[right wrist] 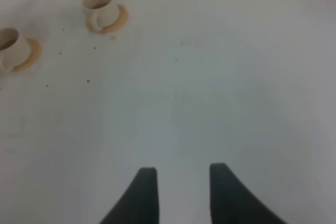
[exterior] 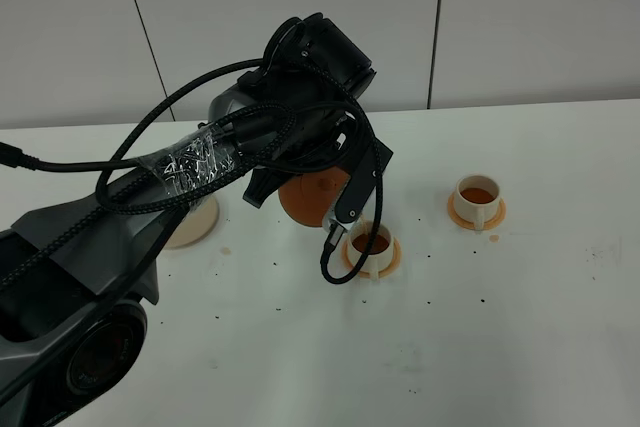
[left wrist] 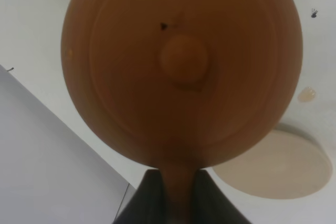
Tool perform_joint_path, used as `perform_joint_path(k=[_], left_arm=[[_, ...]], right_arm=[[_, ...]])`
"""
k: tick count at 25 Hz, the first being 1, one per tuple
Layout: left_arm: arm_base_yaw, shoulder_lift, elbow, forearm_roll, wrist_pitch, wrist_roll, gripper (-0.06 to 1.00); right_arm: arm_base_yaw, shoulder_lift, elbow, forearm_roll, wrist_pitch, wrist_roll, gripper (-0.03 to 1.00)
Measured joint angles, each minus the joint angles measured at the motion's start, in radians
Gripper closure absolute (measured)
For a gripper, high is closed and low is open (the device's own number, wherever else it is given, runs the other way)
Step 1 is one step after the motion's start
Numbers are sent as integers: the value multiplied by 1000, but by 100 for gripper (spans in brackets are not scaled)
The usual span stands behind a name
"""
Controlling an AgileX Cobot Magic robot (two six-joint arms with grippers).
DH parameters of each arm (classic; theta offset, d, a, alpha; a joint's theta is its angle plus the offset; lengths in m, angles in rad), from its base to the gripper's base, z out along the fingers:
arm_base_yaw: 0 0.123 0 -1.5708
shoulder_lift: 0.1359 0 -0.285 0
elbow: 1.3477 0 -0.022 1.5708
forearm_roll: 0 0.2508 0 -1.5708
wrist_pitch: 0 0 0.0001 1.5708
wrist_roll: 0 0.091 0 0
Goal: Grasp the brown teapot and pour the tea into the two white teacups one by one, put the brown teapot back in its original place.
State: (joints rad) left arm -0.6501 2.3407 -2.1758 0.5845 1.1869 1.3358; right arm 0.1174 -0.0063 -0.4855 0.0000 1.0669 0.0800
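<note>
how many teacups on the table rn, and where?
2. One white teacup on its orange saucer just right of the held brown teapot, partly behind a cable; the other teacup farther right. Arm could hide more.

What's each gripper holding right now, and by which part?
The left gripper holds the teapot by its handle, fingers on either side. The right gripper is open and holds nothing.

The brown teapot is held raised and tilted beneath the left gripper, whose jaws are hidden behind cables. A tea-filled cup on its orange saucer is seen just below the jaws; the second cup stands well apart, and the beige plate lies on the opposite side.
</note>
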Motion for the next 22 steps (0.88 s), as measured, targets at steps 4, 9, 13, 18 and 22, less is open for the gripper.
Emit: perform_joint_path(k=[4,9,13,18,22], left_arm=[[0,0,0,0,0,-1,77],[0,0,0,0,0,-2,77],[0,0,0,0,0,-4,77],[0,0,0,0,0,-4,77],[0,0,0,0,0,-5,77]], right_arm=[[0,0,0,0,0,0,73],[0,0,0,-7,0,0,73],[0,0,0,-11,0,0,73],[0,0,0,-11,0,0,73],[0,0,0,-11,0,0,73]])
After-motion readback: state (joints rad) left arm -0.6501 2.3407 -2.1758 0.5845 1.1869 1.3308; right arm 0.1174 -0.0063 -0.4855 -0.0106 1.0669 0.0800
